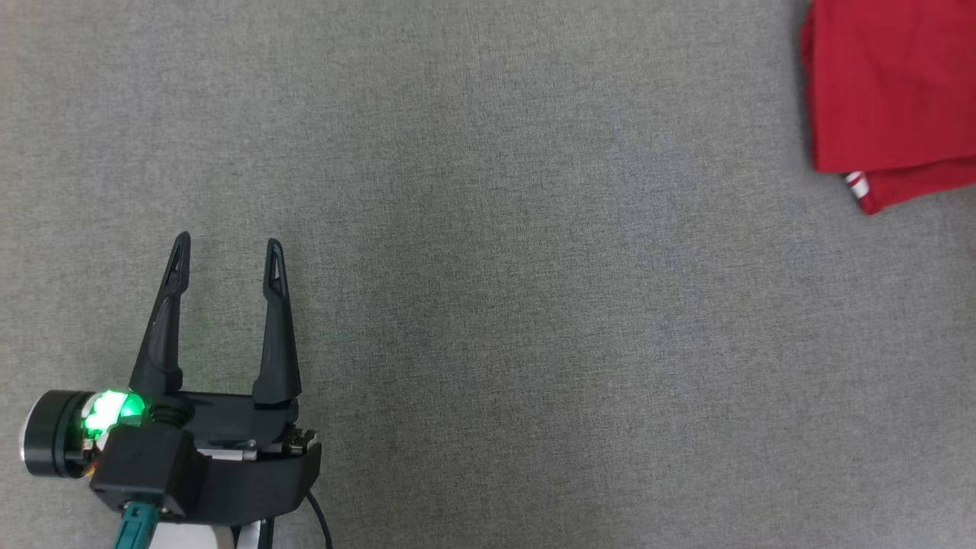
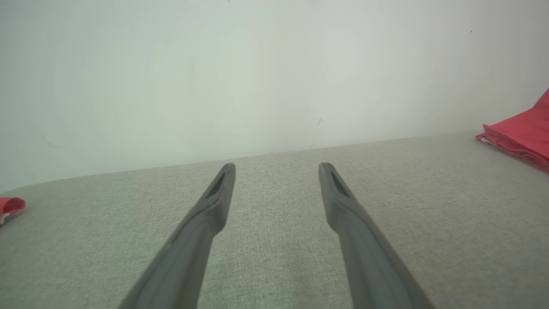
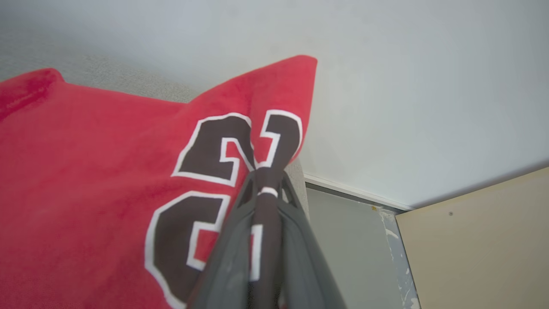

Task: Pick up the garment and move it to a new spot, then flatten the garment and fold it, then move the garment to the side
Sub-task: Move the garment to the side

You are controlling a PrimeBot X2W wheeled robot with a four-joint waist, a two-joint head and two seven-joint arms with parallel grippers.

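The garment [image 1: 884, 91] is a red jersey with black, white-edged numbers; it lies folded at the far right top of the grey fabric surface in the head view. Its edge shows at the right as the garment [image 2: 521, 133] in the left wrist view. My right gripper [image 3: 266, 180] is shut on a pinched fold of the garment [image 3: 85, 171], which is pulled up into a peak. Low at the left, my left gripper [image 1: 227, 248] stands open above bare surface, far from the jersey; its fingers [image 2: 214, 201] hold nothing.
The grey fabric surface [image 1: 496, 267] spreads wide between my left gripper and the garment. A pale wall [image 2: 257, 77] stands behind it. A small red piece [image 2: 10, 206] lies at the left edge. Beyond the surface's end are a floor strip and a beige panel [image 3: 480, 240].
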